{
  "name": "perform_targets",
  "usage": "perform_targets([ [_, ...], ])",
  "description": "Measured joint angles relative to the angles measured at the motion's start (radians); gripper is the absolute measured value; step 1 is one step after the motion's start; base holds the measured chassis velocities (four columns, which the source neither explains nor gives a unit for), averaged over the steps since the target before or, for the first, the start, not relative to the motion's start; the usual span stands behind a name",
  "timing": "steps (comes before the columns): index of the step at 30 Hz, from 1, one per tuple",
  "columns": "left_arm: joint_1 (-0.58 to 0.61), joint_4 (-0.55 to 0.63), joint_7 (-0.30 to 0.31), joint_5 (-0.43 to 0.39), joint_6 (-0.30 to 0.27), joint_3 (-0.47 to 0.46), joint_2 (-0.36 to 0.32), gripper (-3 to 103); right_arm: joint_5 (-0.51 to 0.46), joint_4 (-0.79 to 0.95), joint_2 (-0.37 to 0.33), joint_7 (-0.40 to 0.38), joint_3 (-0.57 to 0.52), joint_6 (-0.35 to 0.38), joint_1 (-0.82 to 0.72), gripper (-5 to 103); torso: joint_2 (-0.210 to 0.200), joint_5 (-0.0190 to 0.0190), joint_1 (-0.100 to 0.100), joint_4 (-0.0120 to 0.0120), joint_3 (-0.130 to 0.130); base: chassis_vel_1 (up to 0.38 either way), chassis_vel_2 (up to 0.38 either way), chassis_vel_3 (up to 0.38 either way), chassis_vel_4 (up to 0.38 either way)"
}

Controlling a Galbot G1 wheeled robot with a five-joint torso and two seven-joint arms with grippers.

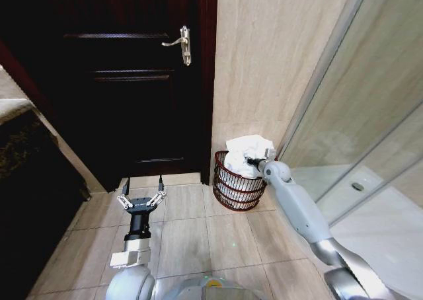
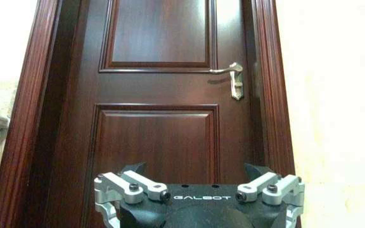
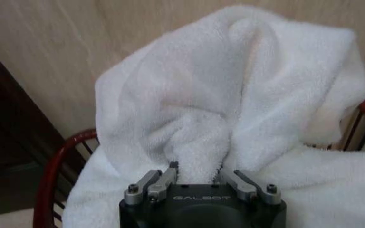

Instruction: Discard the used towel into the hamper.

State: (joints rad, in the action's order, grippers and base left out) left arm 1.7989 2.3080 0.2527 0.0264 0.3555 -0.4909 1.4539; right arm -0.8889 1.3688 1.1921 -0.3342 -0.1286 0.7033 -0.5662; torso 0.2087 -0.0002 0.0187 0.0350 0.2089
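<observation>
Pinched shut on a fold of the white towel point(image 3: 233, 104), the right gripper point(image 1: 254, 161) holds it heaped above the wire hamper point(image 1: 231, 189) at centre right of the head view, beside the tiled wall. Released now, the bulk might drape over the rim. That arm reaches forward and down; the left gripper point(image 1: 141, 199) waits spread open, lower left.

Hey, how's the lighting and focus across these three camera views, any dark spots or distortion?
Head view: the door is nearly black, the wall bright, and straight edges bow near the glass panel. Left wrist view: the door is evenly lit, the wall beside it washed out, the left claw close and soft. Right wrist view: the towel is bright and slightly soft, pinched by the right claw above the hamper.
</observation>
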Motion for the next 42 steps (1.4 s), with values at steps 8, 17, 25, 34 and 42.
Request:
perform_targets([
  [8,0.011,-0.005,0.0,0.02,0.007,0.013,0.013,100,-0.006,-0.075,0.035,0.015,-0.002,-0.002,-0.006,21,0.001,0.0,0.001,0.0,0.001,0.0,0.0,0.0,0.0],
  [17,0.023,-0.013,-0.003,0.03,0.006,0.013,0.014,100,-0.037,-0.143,0.081,0.007,-0.022,-0.008,0.005,21,0.003,0.0001,0.001,0.0,0.002,0.0,0.0,0.0,0.0],
  [25,0.019,-0.002,-0.003,0.016,0.002,0.002,0.003,100,0.116,-0.04,0.049,0.125,-0.032,-0.102,-0.045,31,0.003,0.0003,0.001,0.0001,0.002,0.0,0.0,0.0,0.0],
  [34,0.007,-0.003,-0.003,0.001,0.002,0.004,-0.008,100,0.275,0.234,0.017,0.171,-0.108,-0.251,-0.24,64,0.004,0.0003,0.001,-0.0002,0.003,0.0,0.0,0.0,0.0],
  [42,0.003,-0.009,-0.001,-0.002,0.007,0.011,-0.012,100,0.434,0.406,0.005,0.199,-0.201,-0.394,-0.4,90,0.004,0.0001,0.001,-0.0004,0.003,0.0,0.0,0.0,0.0],
])
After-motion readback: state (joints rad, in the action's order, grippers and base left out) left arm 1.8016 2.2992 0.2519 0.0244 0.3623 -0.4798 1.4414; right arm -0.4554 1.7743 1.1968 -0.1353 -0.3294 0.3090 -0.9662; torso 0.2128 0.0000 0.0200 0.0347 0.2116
